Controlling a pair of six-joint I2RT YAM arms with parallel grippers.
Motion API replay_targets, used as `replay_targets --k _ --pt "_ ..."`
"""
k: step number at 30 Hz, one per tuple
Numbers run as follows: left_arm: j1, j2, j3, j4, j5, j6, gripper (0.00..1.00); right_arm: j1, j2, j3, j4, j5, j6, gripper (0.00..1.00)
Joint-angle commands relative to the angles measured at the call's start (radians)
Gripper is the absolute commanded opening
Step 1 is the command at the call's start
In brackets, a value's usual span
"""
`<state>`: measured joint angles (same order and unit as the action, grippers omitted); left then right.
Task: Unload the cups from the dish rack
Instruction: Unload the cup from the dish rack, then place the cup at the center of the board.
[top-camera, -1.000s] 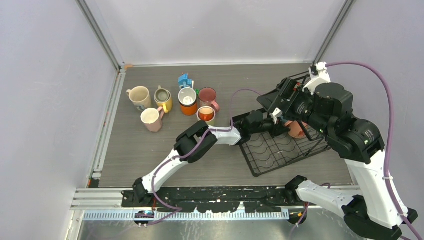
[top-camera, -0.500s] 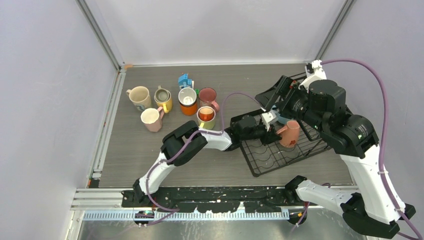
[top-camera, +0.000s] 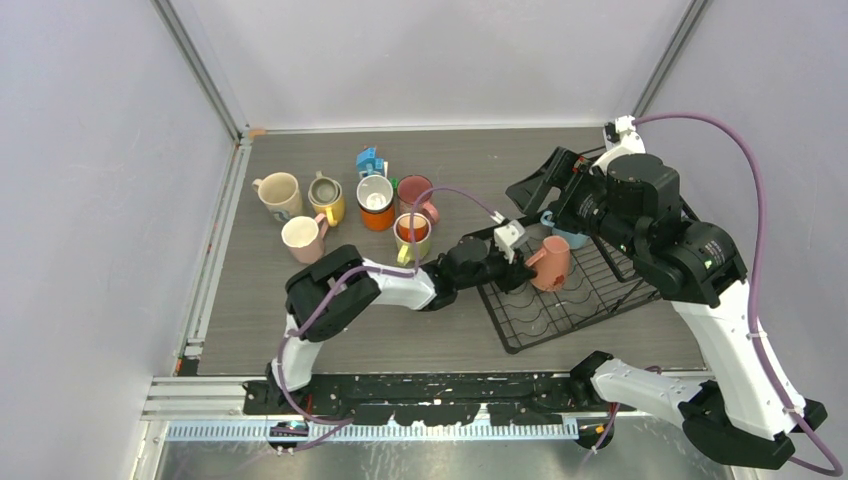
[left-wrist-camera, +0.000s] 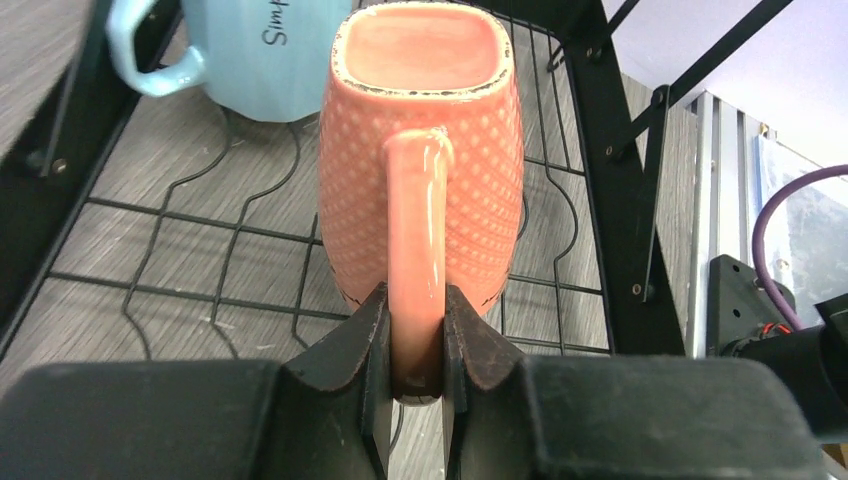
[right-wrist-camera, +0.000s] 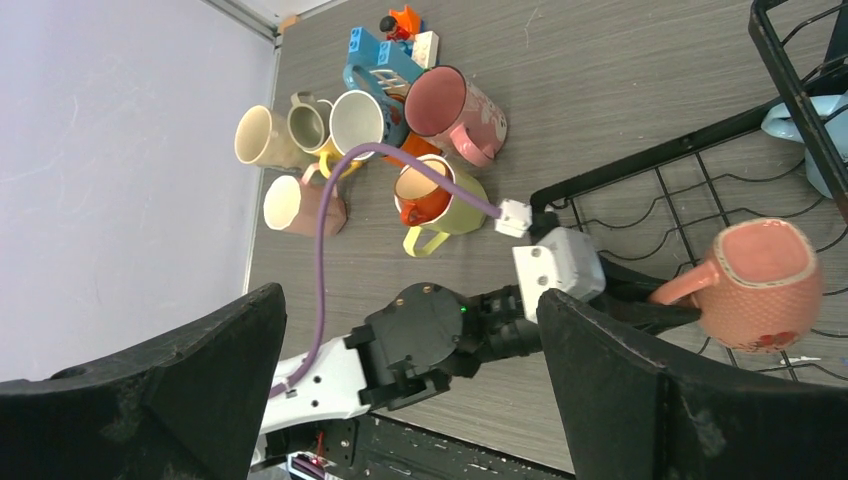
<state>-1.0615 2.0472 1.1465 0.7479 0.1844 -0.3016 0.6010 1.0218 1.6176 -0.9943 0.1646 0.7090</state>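
Note:
My left gripper (left-wrist-camera: 415, 300) is shut on the handle of a salmon-pink dotted cup (left-wrist-camera: 470, 200). It holds that cup (top-camera: 550, 262) just above the wire floor of the black dish rack (top-camera: 560, 310). A light blue cup (left-wrist-camera: 260, 60) stands in the rack behind it, close to the rack's raised side (right-wrist-camera: 640, 160). My right gripper (top-camera: 548, 190) hovers wide open above the rack's far left corner, looking down on the left arm and the salmon cup (right-wrist-camera: 760, 285), and holds nothing. Several more cups stand together on the table at the left.
On the table stand a cream cup (top-camera: 280, 193), a yellow one (top-camera: 326, 196), an orange one (top-camera: 376, 203), a pink one (top-camera: 416, 193), a lime one (top-camera: 412, 232) and a pale pink one (top-camera: 303, 238). A blue toy house (top-camera: 370, 160) sits behind them. Walls enclose the table.
My left arm has drawn the salmon cup leftward across the rack, away from the raised side. The right arm has barely moved, still open.

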Motion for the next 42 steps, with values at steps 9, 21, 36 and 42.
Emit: replay_targets --k 9,21,36,42 --pt "0.028 -0.339 -0.123 0.004 -0.176 -0.075 0.00 0.004 0.005 0.040 0.066 0.066 -0.003 1.00" --pt "0.176 -0.677 -0.210 -0.245 -0.235 -0.267 0.00 0.003 0.027 0.020 0.168 -0.005 0.082 1.00" --pt "0.367 -0.961 -0.046 -0.616 -0.135 -0.481 0.00 0.003 0.049 -0.233 0.606 -0.210 0.251 1.00" --pt "0.404 -0.983 -0.003 -0.606 -0.072 -0.590 0.00 0.003 0.034 -0.329 0.792 -0.271 0.349 1.00"
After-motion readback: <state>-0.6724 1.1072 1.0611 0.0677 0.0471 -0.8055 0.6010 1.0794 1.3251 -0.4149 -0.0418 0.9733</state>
